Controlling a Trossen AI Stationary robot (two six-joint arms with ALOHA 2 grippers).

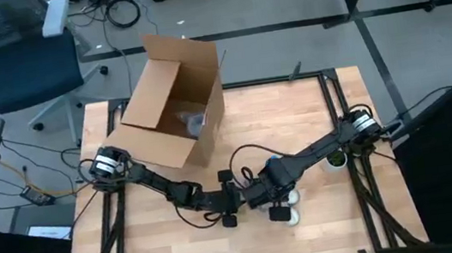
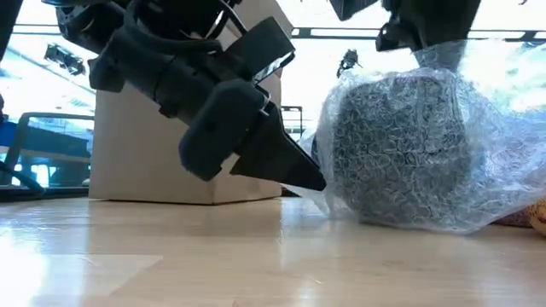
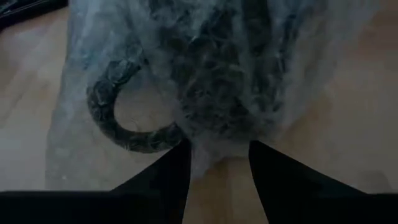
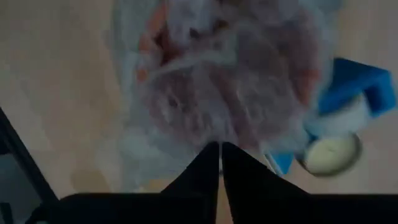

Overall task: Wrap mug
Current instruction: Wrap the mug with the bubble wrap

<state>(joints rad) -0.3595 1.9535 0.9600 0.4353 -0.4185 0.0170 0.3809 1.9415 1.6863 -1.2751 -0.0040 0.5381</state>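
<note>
The mug, dark and speckled, lies on the table inside clear bubble wrap. Its handle shows through the wrap in the left wrist view. My left gripper is open, low and slanting down, with its fingertips at the wrap's edge beside the mug's base. My right gripper stands above the mug, shut on the wrap. In the high view both grippers meet near the table's middle, where my right gripper hides most of the bundle. My left gripper has its fingertips right at the wrap's loose edge near the table; I cannot tell whether they touch it. My right gripper pinches the bubble wrap's gathered top between its two fingers, from above, pointing down. The wrap spreads below it over the mug, which rests on the table.
An open cardboard box stands at the table's far left, with something wrapped inside it. A blue and white object lies close beside the bundle. A small white cup-like thing sits near the right arm. Bare wood lies in front.
</note>
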